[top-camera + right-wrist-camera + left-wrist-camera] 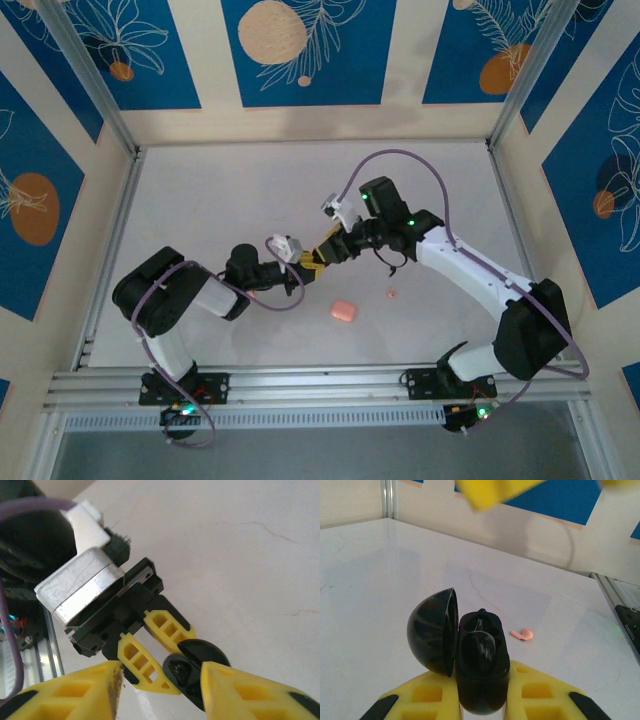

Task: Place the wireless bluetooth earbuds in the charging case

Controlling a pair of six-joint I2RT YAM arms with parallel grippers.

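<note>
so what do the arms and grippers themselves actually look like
The left arm and right arm look alike: white links, bulky black joints, purple cables looping alongside, and small green lights. The grippers' fingers are yellow with cut-out ribbing and black patches. The left gripper mounts on a black block under a silver metal bracket.

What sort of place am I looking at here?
Probably a robotics test cell: two robot arms bolted to an aluminium rail at a white table, boxed in by blue patterned panels.
</note>
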